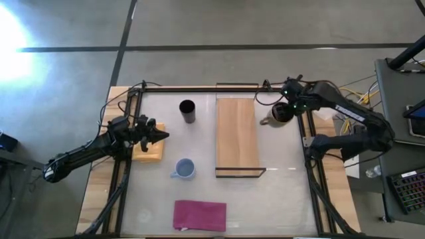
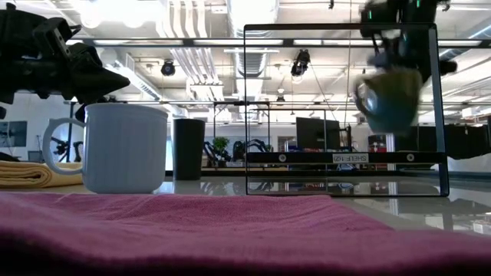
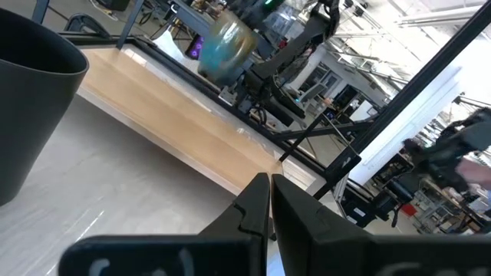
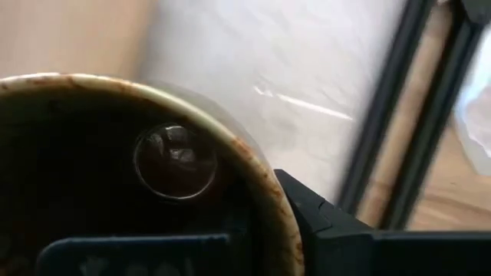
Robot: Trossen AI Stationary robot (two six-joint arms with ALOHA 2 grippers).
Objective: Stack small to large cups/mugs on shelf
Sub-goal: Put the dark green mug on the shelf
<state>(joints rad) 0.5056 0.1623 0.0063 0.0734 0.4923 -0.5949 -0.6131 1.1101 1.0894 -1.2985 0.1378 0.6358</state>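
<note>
The brown mug (image 1: 281, 113) hangs in my right gripper (image 1: 287, 108), right of the light-wood shelf (image 1: 237, 133) near its far end. It is high above the table in the low view (image 2: 387, 98). The tall black cup (image 1: 187, 111) stands on its base left of the shelf. The light blue mug (image 1: 184, 168) stands on its base nearer the front. My left gripper (image 1: 161, 136) is shut and empty over the yellow cloth (image 1: 147, 151) at the table's left. My right gripper holds the brown mug by its rim wall (image 4: 270, 201), one finger inside the dark hollow and one finger (image 4: 330, 226) outside. The fingers come from above. The mug is lifted clear of the table and tilted, its handle (image 1: 265, 121) toward the shelf.
A magenta cloth (image 1: 199, 215) lies at the table's near edge. A thin black frame (image 2: 341, 107) stands around the shelf. Black rails (image 1: 309, 153) run along the table's sides. Bare table surface lies between the shelf and the right rail.
</note>
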